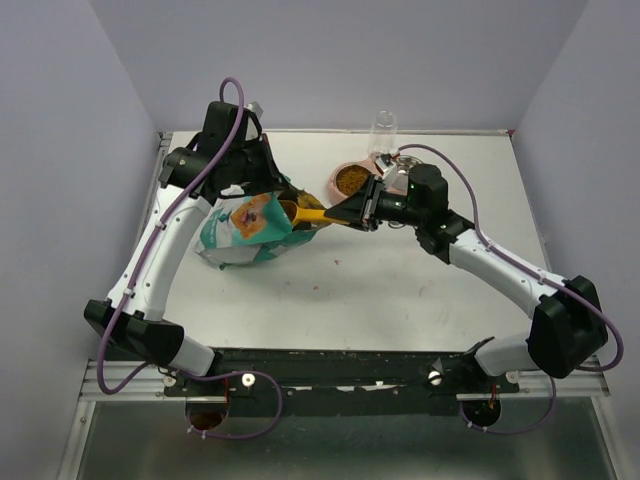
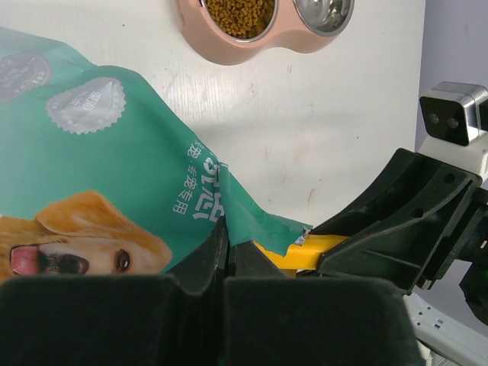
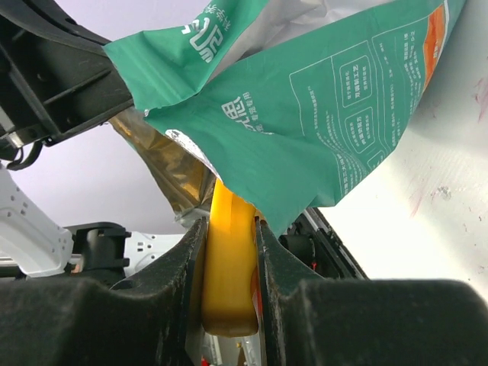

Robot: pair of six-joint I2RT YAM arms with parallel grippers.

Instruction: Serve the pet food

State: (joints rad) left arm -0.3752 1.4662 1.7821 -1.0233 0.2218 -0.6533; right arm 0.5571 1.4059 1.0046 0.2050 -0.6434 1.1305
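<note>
A white table (image 1: 400, 300), boxed in by pale lilac-grey walls, carries everything. The largest thing on it is the teal bag (image 1: 240, 235) with a dog printed on the front. It lies left of centre with its mouth raised towards the middle. The left gripper (image 2: 226, 255) is pinched tight on the upper lip of that mouth and holds it up.

Behind the bag and to its right sits a pink double bowl (image 1: 338, 190), with a clear bottle (image 1: 383, 128) at its far side. The right gripper (image 3: 229, 252) is clamped on the handle of the orange scoop (image 1: 308, 213), whose cup sits inside the bag's mouth. The pet food (image 2: 240, 14) that shows fills one cup of the bowl; the other steel cup looks empty. Whether the scoop itself is loaded cannot be told.

This looks like the scooping step. The next move would call for drawing the scoop out level, clear of the pinched lip, then carrying it to the bowl and tipping it.
</note>
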